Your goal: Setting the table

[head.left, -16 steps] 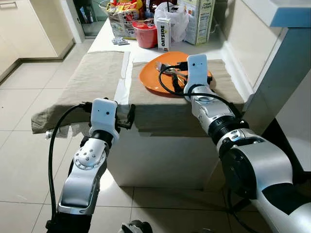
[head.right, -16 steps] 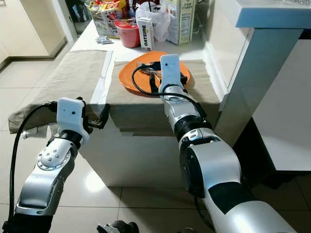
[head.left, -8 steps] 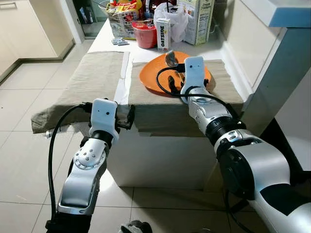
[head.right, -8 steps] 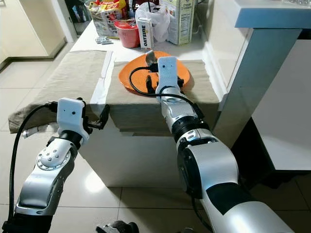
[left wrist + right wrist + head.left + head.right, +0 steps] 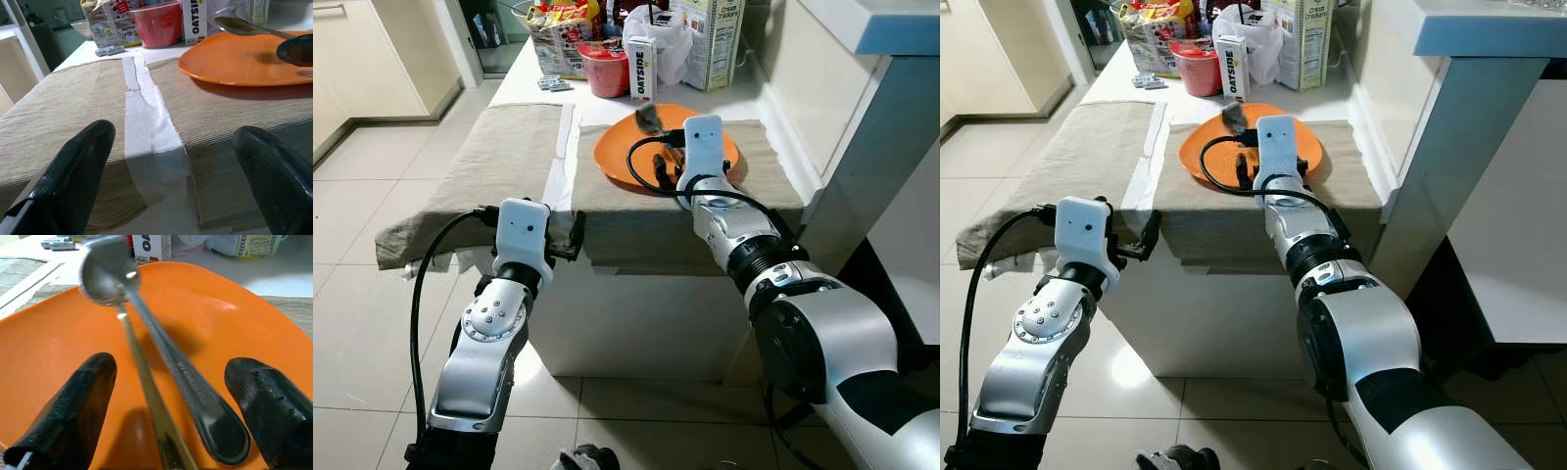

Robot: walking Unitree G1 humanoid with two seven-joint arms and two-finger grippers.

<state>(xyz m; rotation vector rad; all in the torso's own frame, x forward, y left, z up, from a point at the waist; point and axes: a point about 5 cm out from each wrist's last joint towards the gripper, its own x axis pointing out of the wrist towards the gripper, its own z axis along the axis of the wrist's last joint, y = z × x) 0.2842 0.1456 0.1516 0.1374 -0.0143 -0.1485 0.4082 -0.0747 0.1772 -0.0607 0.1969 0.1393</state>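
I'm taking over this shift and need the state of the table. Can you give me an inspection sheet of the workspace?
Surface: white counter under two beige woven cloths, with a white strip between them.
Job's things: orange plate on the right cloth; metal spoon and a second utensil handle angled over it.
Clutter: red tub, Oatside carton, white bag and boxes at the far end.
Hands: left hand open at the near table edge; right hand open over the plate, astride the handles.
Cables: black cable at the left wrist, another looped at the right.
Surroundings: tiled floor.
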